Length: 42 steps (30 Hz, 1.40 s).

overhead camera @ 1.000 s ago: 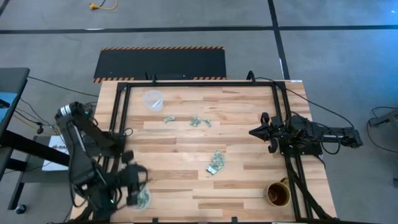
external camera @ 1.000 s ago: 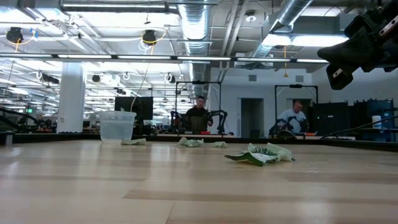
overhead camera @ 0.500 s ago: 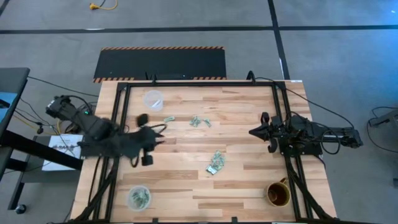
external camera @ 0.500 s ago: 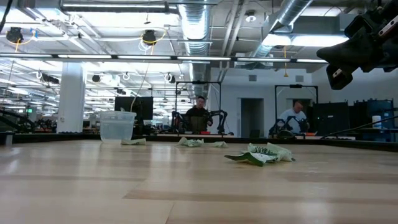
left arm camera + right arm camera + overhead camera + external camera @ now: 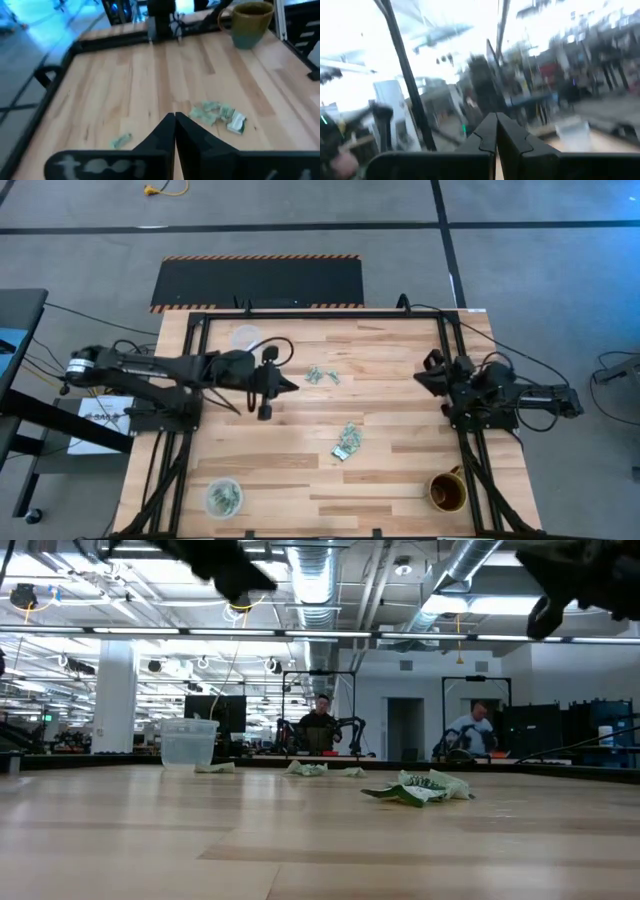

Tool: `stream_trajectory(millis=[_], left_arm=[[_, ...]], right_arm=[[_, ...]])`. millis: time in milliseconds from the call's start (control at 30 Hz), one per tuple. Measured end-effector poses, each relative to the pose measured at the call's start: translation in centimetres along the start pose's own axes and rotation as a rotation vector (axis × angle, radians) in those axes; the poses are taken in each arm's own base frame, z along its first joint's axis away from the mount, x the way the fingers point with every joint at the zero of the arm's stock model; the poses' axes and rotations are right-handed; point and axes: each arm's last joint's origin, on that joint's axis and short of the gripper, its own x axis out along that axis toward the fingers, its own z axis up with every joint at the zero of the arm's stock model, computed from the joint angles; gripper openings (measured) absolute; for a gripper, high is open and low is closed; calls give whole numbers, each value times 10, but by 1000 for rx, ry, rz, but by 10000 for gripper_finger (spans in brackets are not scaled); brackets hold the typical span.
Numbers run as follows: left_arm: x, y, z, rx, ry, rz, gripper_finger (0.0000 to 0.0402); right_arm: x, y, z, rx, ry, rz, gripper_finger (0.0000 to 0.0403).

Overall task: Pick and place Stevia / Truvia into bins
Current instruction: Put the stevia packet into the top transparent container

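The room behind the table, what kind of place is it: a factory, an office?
Probably a big open robotics lab or workshop. Bare ducts and pipes run under the ceiling, people sit at more robot rigs behind, and the wooden table holds sweetener packets for practice.

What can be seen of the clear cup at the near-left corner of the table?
The near-left cup is a small round clear plastic cup with whitish translucent walls, standing upright on the wooden table near its front-left corner. Seen from above, it holds several pale green and white sweetener packets bunched inside. Nothing grips or touches it: the left gripper is out over the middle of the table, far from it. It does not show in the other views.
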Motion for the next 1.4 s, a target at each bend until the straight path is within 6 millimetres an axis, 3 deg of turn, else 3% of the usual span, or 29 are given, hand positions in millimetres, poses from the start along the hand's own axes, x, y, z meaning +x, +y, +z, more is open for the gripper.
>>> stream_trajectory(millis=[133,267,567,867,1067,1400], left_arm=[[4,14,-30,-42,56,29,1],[-6,18,-49,-66,75,36,0],[-63,14,-58,-137,-118,80,0],[-91,13,-66,-191,-207,206,0],[-94,15,-67,-200,-206,286,0],[-93,15,-72,-190,-149,310,0]], right_arm=[[0,1,9,-2,-108,-21,0],[0,-1,14,-6,-123,-84,0],[18,-9,30,8,8,-266,0],[64,-36,31,168,355,-471,0],[101,-60,21,223,573,-482,0],[148,-97,-4,217,751,-503,0]])
